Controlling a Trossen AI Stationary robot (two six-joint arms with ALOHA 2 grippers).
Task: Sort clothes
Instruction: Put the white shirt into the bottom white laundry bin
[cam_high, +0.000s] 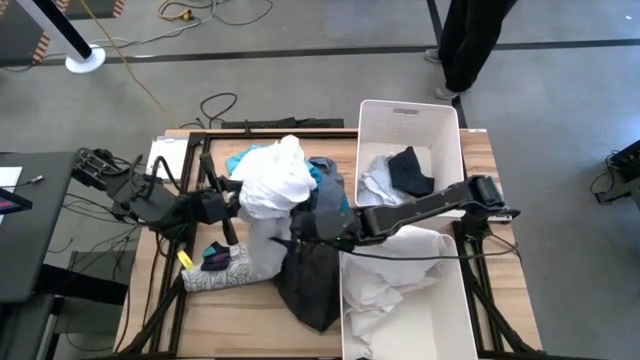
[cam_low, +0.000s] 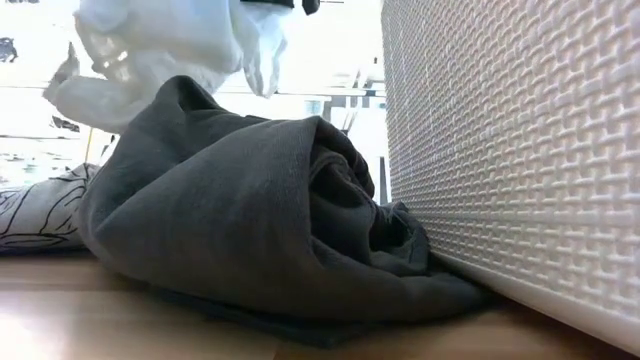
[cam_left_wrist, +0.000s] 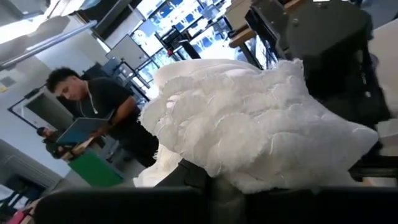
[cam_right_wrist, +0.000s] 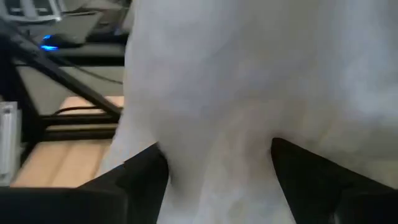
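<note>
A white garment (cam_high: 275, 180) is bunched up above the table's middle and hangs down, as the low view (cam_low: 160, 50) shows. My left gripper (cam_high: 238, 200) is at its left side, shut on it. My right gripper (cam_right_wrist: 217, 180) is open, and its two fingers stand on either side of the garment's hanging lower part (cam_right_wrist: 217, 124). A dark grey garment (cam_high: 310, 280) lies heaped on the table against the near bin. A white leaf-print garment (cam_high: 225, 270) lies at the near left. A teal garment (cam_high: 325, 172) lies behind the white one. My left gripper holds the white garment at its left side (cam_left_wrist: 249, 155), coming level from the table's left. The cloth covers the fingers, so the hold and the number of layers do not show. The garment is lifted and hangs below. My right gripper: I cannot tell whether its fingers (cam_right_wrist: 143, 180) touch the cloth between them.
Two white bins stand at the table's right: the far one (cam_high: 445, 120) holds white and dark clothes, the near one (cam_high: 455, 300) holds white cloth. The near bin's wall (cam_low: 520, 150) stands right against the dark garment. A person stands beyond the table's far edge (cam_high: 470, 40).
</note>
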